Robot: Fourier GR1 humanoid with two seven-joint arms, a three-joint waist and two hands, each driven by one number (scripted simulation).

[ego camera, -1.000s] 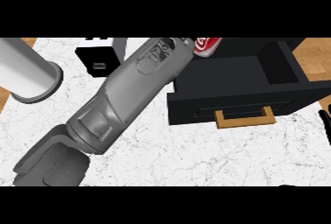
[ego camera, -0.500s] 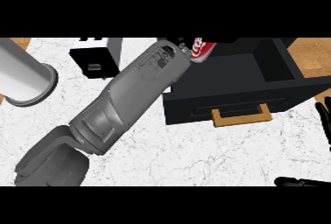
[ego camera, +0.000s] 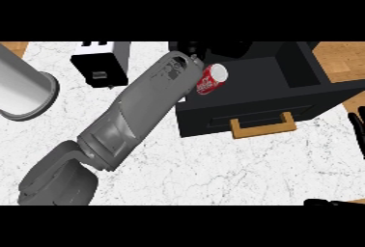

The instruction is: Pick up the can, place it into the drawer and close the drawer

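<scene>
Can [ego camera: 211, 80], red and white, sits at the upper centre of the frame, toward the left front inside the black drawer [ego camera: 285, 79], which stands open. Left hand [ego camera: 187, 48] is mostly hidden behind its grey forearm [ego camera: 143, 113], which crosses from lower left to upper centre; dark fingers show just above the can. They are no longer curled round it. By the look of things the carrying step is done: the can has been let go and is down inside the drawer.

Next move, as I judge it: draw the hand clear of the drawer, then push the front with its tan handle [ego camera: 263, 126] back toward the cabinet.

Right hand [ego camera: 357, 128] shows only as dark fingers at the right edge, straight and idle.

Around: a black toaster [ego camera: 102, 62] upper left, a grey cylinder [ego camera: 21, 91] at the left edge, marble counter [ego camera: 235, 169] below. Neither stands in the path. The can is already past the drawer's left wall.
</scene>
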